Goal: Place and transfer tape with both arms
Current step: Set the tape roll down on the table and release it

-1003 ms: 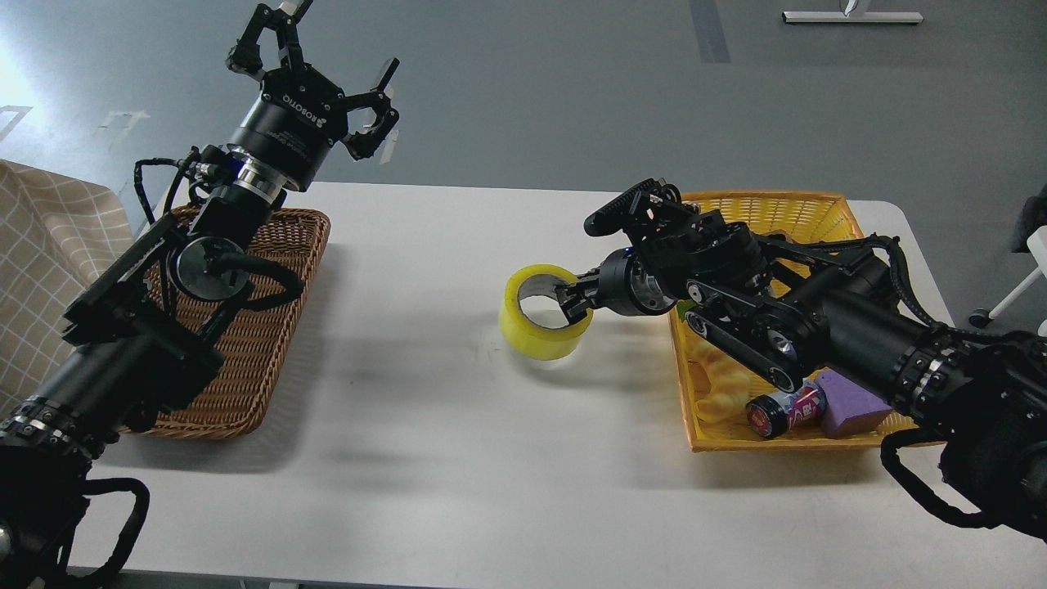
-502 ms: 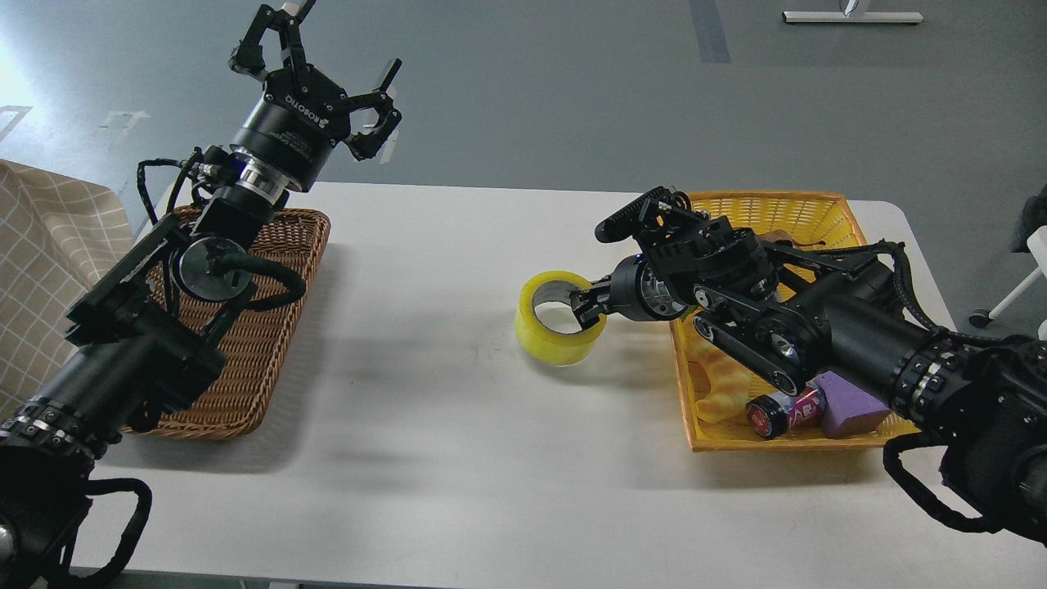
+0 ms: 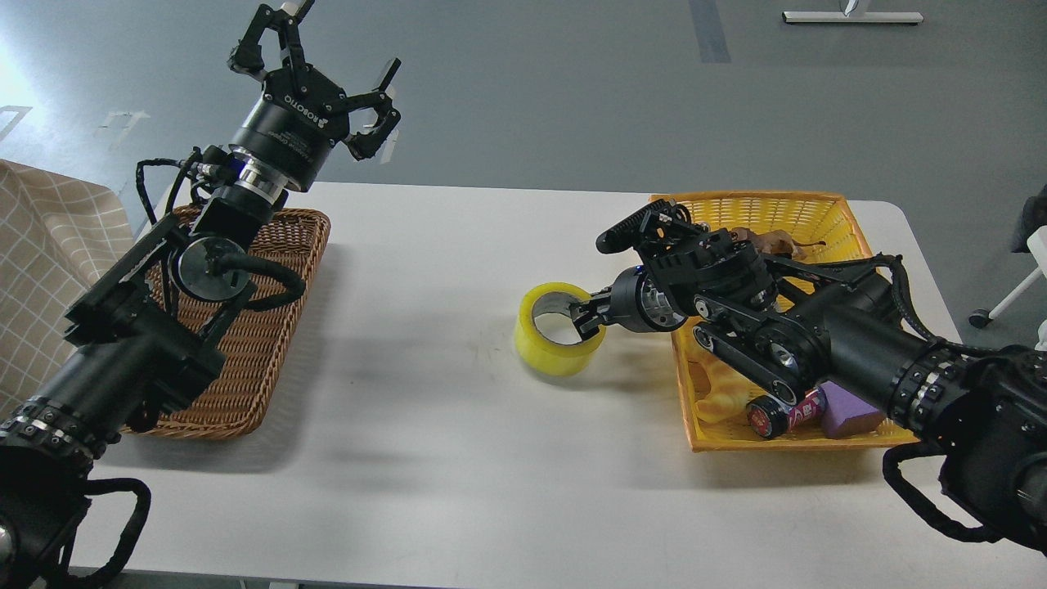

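Yellow tape [image 3: 559,339]: on white counter [image 3: 458,425], its near-side rim pinched by right tool [image 3: 587,320]
Left tool [image 3: 327,65]: fingers spread, empty, raised well apart from tape
Yellow basket [image 3: 851,214]: behind right tool

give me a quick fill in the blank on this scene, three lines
1. The right gripper grips the rim of the ____ tape.
2. The left gripper is raised with its fingers ____.
3. The basket under the left arm is ____ wicker.

Missing words: yellow; open; brown
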`<state>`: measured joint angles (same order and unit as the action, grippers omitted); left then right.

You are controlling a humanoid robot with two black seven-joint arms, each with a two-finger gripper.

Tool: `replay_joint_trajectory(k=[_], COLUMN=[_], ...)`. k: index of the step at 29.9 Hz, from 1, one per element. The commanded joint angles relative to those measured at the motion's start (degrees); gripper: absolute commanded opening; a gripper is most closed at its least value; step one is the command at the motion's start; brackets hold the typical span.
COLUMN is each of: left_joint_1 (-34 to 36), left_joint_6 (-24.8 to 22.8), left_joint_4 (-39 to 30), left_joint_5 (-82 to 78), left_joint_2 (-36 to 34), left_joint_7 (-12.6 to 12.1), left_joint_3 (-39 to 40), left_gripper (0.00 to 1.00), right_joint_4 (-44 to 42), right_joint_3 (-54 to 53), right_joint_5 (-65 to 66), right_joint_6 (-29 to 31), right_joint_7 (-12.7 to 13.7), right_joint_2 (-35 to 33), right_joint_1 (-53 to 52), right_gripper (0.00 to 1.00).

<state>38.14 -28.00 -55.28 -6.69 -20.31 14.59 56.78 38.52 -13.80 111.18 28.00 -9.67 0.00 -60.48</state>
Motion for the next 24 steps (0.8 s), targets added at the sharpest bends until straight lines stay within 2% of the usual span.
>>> replay_joint_trajectory(k=[1, 9, 12, 22, 24], left_joint_1=[0.0, -0.1, -0.1, -0.1, -0.1], left_joint_6=[0.0, 0.0, 0.0, 0.0, 0.0], left_joint_4=[0.0, 0.1, 0.1, 0.1, 0.1], left_joint_5=[0.0, 0.0, 0.1, 0.1, 0.1], left_joint_2=[-0.1, -0.1, 0.0, -0.1, 0.0], left_joint_7=[0.0, 0.0, 0.1, 0.0, 0.0], left_joint_3=[0.0, 0.0, 0.0, 0.0, 0.0], left_gripper=[0.98, 0.98, 0.98, 0.98, 0.98], right_joint_4=[0.0, -0.1, -0.1, -0.1, -0.1], right_joint_3=[0.0, 0.1, 0.0, 0.0, 0.0], right_joint_5=[0.0, 0.0, 0.0, 0.0, -0.1], right_joint_6=[0.0, 0.0, 0.0, 0.0, 0.0], right_joint_7=[0.0, 0.0, 0.0, 0.0, 0.1], right_joint_2=[0.0, 0.0, 0.0, 0.0, 0.0], right_joint_1=[0.0, 0.1, 0.7, 0.8, 0.8], right_gripper=[0.13, 0.21, 0.29, 0.34, 0.44])
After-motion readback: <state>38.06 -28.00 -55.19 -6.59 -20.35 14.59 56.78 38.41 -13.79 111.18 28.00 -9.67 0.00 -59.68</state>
